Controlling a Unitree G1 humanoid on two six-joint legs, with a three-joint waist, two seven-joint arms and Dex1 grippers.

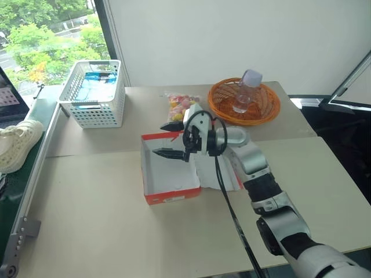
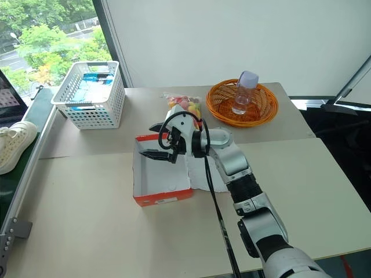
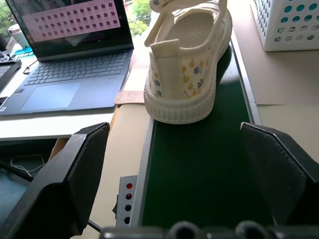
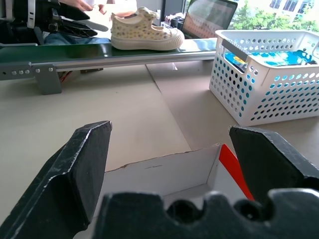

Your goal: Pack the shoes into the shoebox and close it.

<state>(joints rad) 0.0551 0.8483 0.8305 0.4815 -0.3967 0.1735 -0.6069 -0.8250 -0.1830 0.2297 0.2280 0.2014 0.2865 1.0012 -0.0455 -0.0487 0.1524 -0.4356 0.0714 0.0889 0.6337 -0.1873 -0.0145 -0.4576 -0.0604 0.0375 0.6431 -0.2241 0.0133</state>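
The red-orange shoebox [image 1: 170,174] lies open on the table, its white inside showing and its lid [image 1: 220,171] spread flat on the right under my right arm. My right gripper [image 1: 168,141] hovers over the box's far end, pointing left, open and empty. One cream shoe [image 3: 187,64] with a small flower print stands on a green belt [image 3: 199,169] at the table's left edge. My left gripper [image 3: 174,164] is just behind its heel, open, fingers [image 3: 65,184] wide apart and not touching it. The same shoe [image 4: 144,32] shows in the right wrist view.
A white lattice basket [image 1: 95,92] with blue packets stands at the back left. An orange woven basket [image 1: 264,107] holding a plastic bottle [image 1: 243,92] sits at the back right, and a candy bag [image 1: 181,104] lies between them. An open laptop [image 3: 70,59] lies beyond the belt.
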